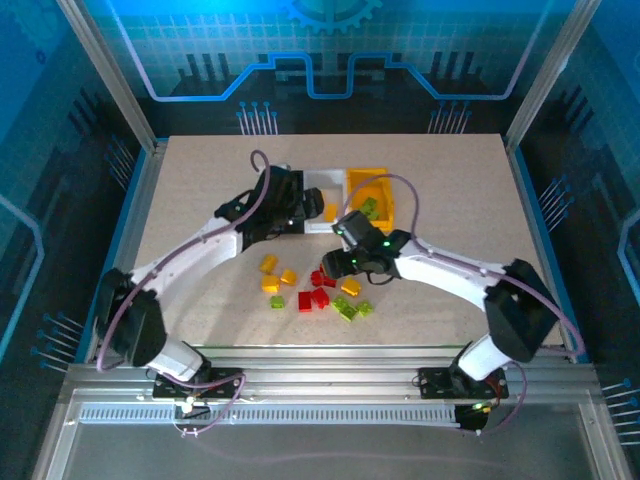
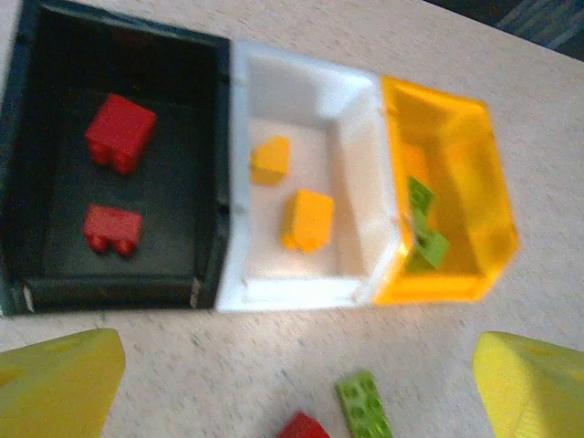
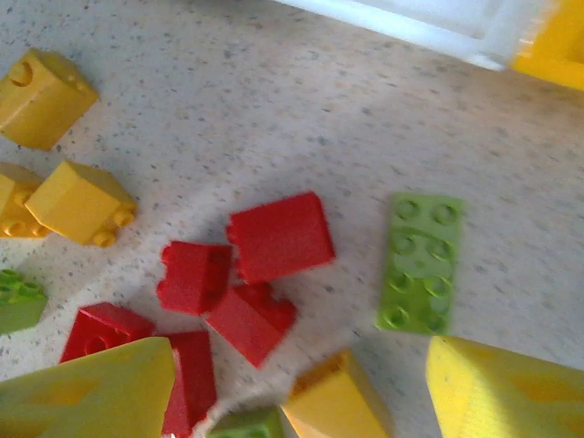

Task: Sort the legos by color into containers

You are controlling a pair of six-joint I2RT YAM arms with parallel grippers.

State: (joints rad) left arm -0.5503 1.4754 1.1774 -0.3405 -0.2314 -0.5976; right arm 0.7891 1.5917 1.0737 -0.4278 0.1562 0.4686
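Three containers stand side by side in the left wrist view: a black bin (image 2: 214, 182) with two red legos (image 2: 119, 132), a white bin (image 2: 360, 192) with two yellow-orange legos (image 2: 307, 219), and a yellow-orange bin (image 2: 465, 210) with green legos (image 2: 429, 245). My left gripper (image 2: 301, 365) hovers open in front of them, with nothing between its fingers. My right gripper (image 3: 301, 383) is open low over the loose pile. Red bricks (image 3: 278, 235), a yellow brick (image 3: 338, 406) and a green plate (image 3: 420, 260) lie on the table around and between its fingers. In the top view the left gripper (image 1: 300, 205) covers the black bin.
Loose legos lie mid-table in the top view: yellow ones (image 1: 270, 270) to the left, red ones (image 1: 312, 298) in the middle, green ones (image 1: 352, 310) to the right. The white bin (image 1: 322, 180) and yellow bin (image 1: 382, 182) sit behind the pile. Both arms arch inward over the table (image 1: 200, 180).
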